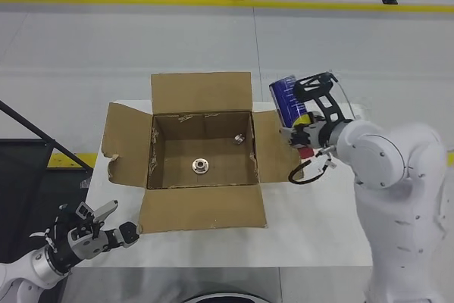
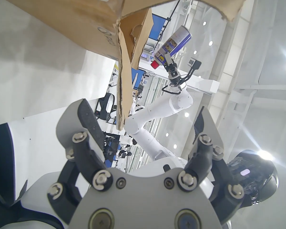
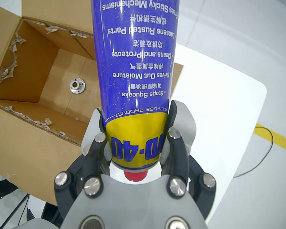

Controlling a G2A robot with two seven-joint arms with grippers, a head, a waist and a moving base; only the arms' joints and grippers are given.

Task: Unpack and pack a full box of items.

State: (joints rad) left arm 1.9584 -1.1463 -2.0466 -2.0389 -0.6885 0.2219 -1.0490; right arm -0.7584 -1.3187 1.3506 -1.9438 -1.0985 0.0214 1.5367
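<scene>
Right gripper [image 3: 136, 116]: you are clamping one spray can [image 3: 135, 48] near its capped end, holding it raised over right flap of box [image 1: 202, 208], toward right edge of table [image 1: 317, 235]. Left gripper [image 2: 143, 110] is hanging wide open, gripping nothing, at front-left corner. Unpacking is looking barely started: one box sitting open mid-table, four flaps spread. Two metal fittings [image 1: 201, 163] [image 1: 239, 139] are lying inside. Repacking is not yet begun.

Table: white [image 1: 317, 231], with rounded corners.
Floor: pale grey [image 1: 75, 53], crossed by a yellow line [image 1: 67, 160].
Cable: thin, black [image 3: 272, 140], lying on the floor near the table.
Panel: dark [image 1: 14, 189], beside the table.
</scene>
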